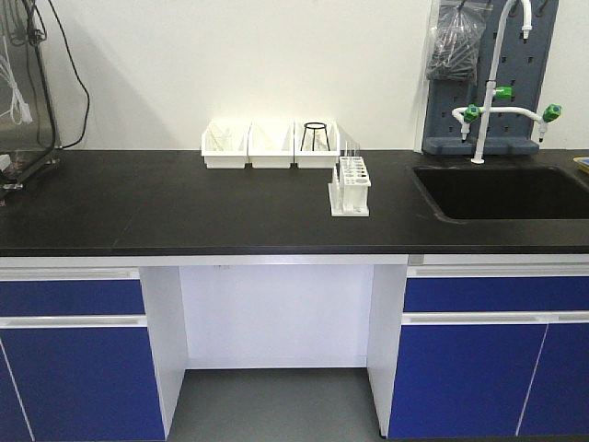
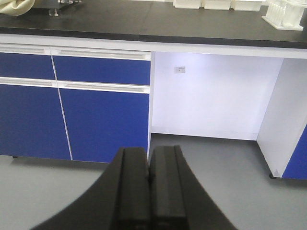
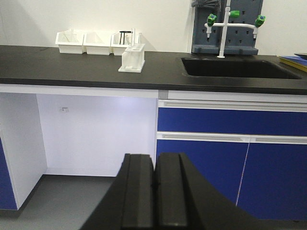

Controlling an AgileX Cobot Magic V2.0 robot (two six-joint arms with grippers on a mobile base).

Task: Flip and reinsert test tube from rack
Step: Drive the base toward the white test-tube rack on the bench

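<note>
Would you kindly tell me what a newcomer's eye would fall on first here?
The white test tube rack stands out on the black countertop, in front of three white bins. At right, a black sink sits under a green-handled faucet. The left end effector and right end effector hang shut, low before the blue cabinets.

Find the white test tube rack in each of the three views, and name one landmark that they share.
Exterior front-facing: rack on the counter, just right of centre.
Left wrist-mounted: rack in the top right corner, cut by the top edge.
Right wrist-mounted: rack upper left of centre.
Shared landmark: the three white bins behind it.
</note>
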